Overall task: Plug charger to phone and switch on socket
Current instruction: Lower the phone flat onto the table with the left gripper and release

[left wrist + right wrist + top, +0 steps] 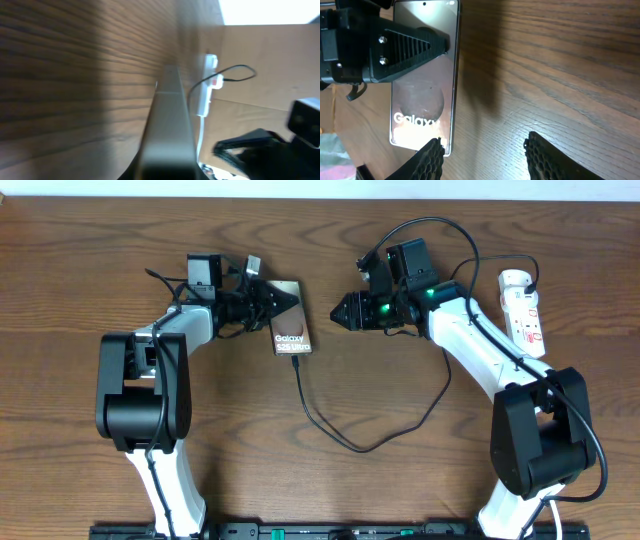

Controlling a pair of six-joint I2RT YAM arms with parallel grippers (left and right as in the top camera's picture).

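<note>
The brown-bronze phone (290,332) with "Galaxy" lettering is held above the table left of centre. My left gripper (276,302) is shut on its far end. In the left wrist view the phone (169,115) shows edge-on between the jaws (167,176). The charger (350,442), a thin black cable, meets the phone's near edge and loops across the table to the right. The white socket (525,308) lies at the far right and also shows in the left wrist view (206,92). My right gripper (342,311) is open and empty, right of the phone. In the right wrist view its fingers (487,160) hover beside the phone (422,95).
The table is brown wood (400,480). Thicker black robot cables (440,240) arch over the right arm near the socket. The left arm's finger (405,45) lies across the phone's face in the right wrist view.
</note>
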